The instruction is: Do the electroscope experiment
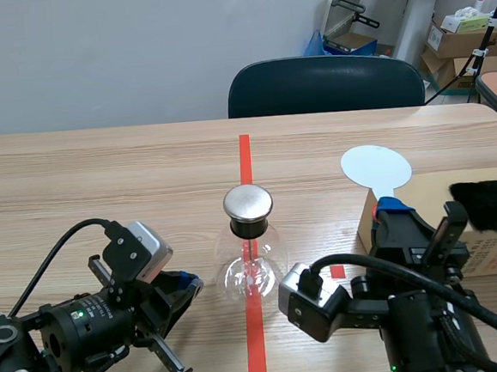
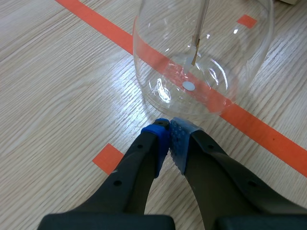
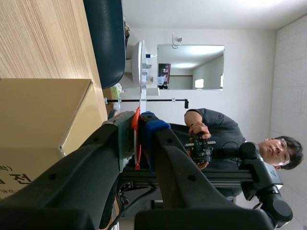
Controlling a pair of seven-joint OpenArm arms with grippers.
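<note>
A wooden table (image 1: 102, 180) runs back to a dark chair (image 1: 325, 83) and a pale wall, with an orange tape line (image 1: 244, 156) down its middle. The glass flask (image 1: 252, 274) of the electroscope stands upright on that line, capped by a round metal lid (image 1: 248, 202). A thin rod (image 2: 199, 24) hangs inside the glass.

The left jaws are pressed together on nothing, low over the table. Their blue pads (image 2: 160, 136) meet just short of the flask's base (image 2: 158, 91), which sits directly ahead of them. I cannot tell whether they touch the glass.

The right jaws pinch the handle of a white disc (image 1: 375, 167), which stands above them and is seen edge-on (image 3: 142, 72) from the wrist. Just beside these jaws is a cardboard box (image 1: 430, 191) with a black fur piece (image 1: 491, 206) lying on top. Beyond the jaws, past the table's far edge, a person (image 3: 218, 132) holds a small black device.
</note>
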